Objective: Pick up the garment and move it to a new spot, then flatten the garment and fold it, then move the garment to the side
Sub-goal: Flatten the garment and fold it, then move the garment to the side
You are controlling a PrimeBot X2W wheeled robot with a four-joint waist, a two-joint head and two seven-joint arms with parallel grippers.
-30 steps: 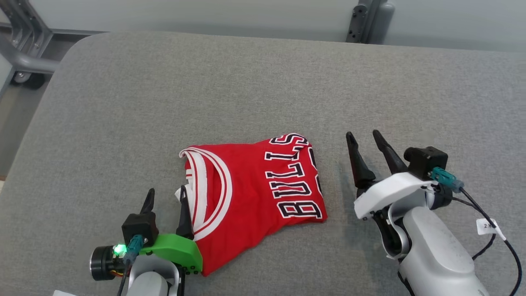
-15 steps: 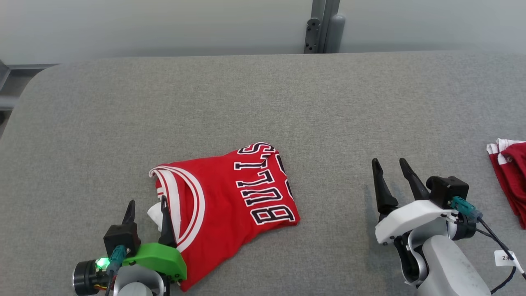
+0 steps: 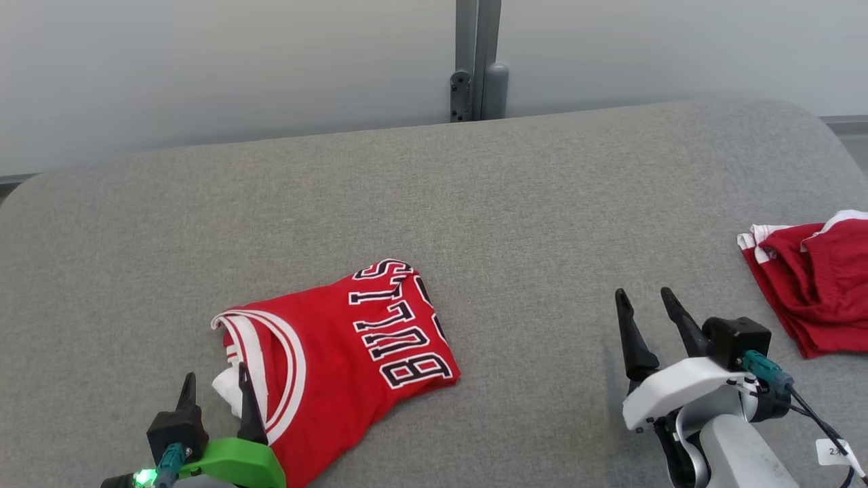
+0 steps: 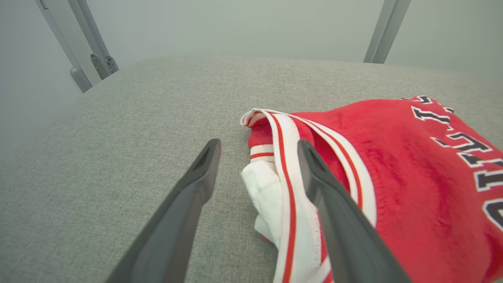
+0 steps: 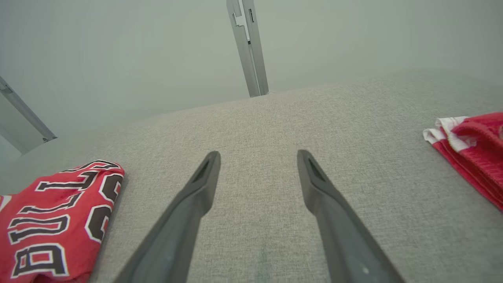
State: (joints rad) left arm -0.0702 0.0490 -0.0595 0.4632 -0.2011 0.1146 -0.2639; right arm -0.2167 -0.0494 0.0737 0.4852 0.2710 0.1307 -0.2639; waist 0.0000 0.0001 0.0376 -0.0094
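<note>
"BULLS" runs in black letters edged with white across the red jersey (image 3: 339,366), sideways in the head view. A white tag (image 3: 833,450) at that view's lower right carries print too small to read.

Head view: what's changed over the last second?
The camera swung right, bringing a second red garment into view. The right gripper drew rightward away from the folded jersey. Nothing gripped or released: both grippers stay open, left gripper still at the collar.
</note>
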